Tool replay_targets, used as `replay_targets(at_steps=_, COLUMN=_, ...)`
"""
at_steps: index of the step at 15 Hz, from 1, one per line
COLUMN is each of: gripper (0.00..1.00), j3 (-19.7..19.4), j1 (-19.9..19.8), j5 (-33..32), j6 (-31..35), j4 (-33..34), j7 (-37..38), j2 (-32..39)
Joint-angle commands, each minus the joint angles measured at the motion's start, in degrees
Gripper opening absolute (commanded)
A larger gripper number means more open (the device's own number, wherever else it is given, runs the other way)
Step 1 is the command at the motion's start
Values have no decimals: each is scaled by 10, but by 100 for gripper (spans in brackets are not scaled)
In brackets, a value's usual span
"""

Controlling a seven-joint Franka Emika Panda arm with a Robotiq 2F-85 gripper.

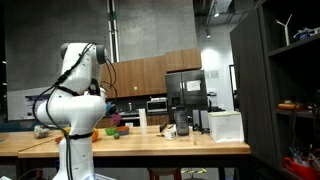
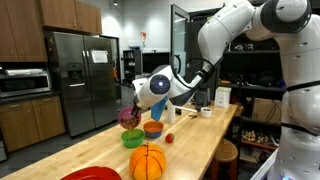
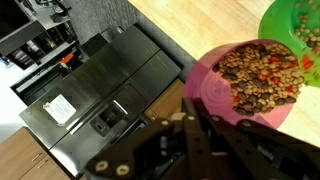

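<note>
White arm [image 1: 75, 95] bends over coloured bowls [image 1: 113, 131] on a wooden table [image 1: 170, 147].

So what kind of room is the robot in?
Probably a kitchen: there's a tall stainless-steel fridge, brown wooden wall cabinets and a long wooden counter, plus a pink bowl of mixed food.

- Long wooden table [image 2: 208, 143], pale top.
- Orange ball [image 2: 147, 160] and red plate [image 2: 90, 174] at one end.
- Green bowl [image 2: 133, 139] just beside orange bowl [image 2: 153, 128], mid-table.
- White cup [image 2: 206, 112] towards the opposite end.

Kitchen: steel fridge [image 2: 80, 80], wood cabinets [image 2: 65, 12], butcher-block counter [image 2: 210, 140].
</note>
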Motion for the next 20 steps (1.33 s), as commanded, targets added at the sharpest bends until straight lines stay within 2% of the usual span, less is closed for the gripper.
replay_targets(at_steps=1, gripper=1, j3=15, j1=-11, j5=-20, j6=-25, j4=-24, j7=19, j2=-26)
replay_targets(at_steps=20, gripper=1, j3=48, j1=-3, j5=-40, j6=-127, j4=-27, j7=37, j2=-10)
